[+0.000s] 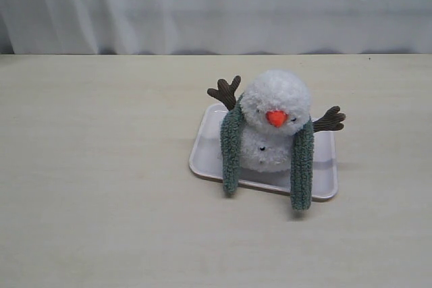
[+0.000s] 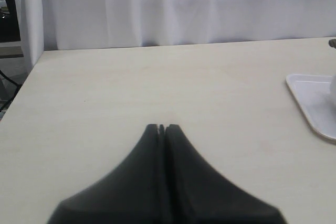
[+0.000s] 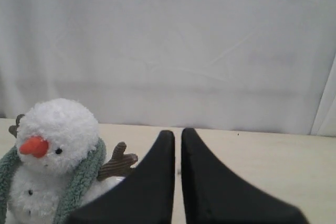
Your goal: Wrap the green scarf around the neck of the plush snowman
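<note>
Here, the long, fuzzy grey-green fleece scarf (image 1: 302, 166) is being shown draped around the fluffy white plush snowman's neck (image 1: 260, 129), near the right gripper (image 3: 178, 132) and well apart from the left gripper (image 2: 161, 127). Both are being held clenched, empty. Judged soft, light and limp, it is best pinched at a hanging end.

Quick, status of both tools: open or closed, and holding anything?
Left tool: closed, holding nothing.
Right tool: closed but for a thin gap, holding nothing.
</note>
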Controlling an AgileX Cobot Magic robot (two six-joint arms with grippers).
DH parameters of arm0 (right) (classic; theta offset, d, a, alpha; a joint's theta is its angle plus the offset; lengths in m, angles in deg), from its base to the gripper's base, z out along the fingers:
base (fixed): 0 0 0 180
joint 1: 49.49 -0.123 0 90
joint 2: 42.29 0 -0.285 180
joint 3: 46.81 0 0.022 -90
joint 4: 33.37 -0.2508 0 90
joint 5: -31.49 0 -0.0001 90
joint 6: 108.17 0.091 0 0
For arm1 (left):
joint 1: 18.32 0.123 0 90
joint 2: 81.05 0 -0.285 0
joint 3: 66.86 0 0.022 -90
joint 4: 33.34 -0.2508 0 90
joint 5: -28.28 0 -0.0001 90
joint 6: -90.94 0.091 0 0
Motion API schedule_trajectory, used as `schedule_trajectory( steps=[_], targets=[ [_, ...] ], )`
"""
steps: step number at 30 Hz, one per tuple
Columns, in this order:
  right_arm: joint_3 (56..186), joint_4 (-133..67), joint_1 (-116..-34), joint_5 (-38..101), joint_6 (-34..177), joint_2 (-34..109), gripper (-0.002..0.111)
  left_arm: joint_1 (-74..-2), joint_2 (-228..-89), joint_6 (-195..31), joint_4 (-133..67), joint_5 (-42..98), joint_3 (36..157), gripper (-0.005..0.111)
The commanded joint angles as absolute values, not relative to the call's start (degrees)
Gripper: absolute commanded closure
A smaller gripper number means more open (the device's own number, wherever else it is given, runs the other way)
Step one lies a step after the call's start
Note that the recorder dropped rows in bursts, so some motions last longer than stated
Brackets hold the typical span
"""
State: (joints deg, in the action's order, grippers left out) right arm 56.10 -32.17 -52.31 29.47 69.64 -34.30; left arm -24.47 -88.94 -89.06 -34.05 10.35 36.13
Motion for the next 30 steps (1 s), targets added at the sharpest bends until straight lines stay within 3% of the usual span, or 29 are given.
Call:
schedule_trajectory(
  steps=[1,30],
  targets=[
    [55.97,-32.13,-51.99,25.50,69.17,-34.50,0.104,-24.37,-88.84,-89.06,-34.11,10.88,35.93,0.107],
    [55.97,-32.54,-52.11,18.97,69.67,-34.50,0.104,-24.37,-88.84,-89.06,-34.11,10.88,35.93,0.107]
  ],
)
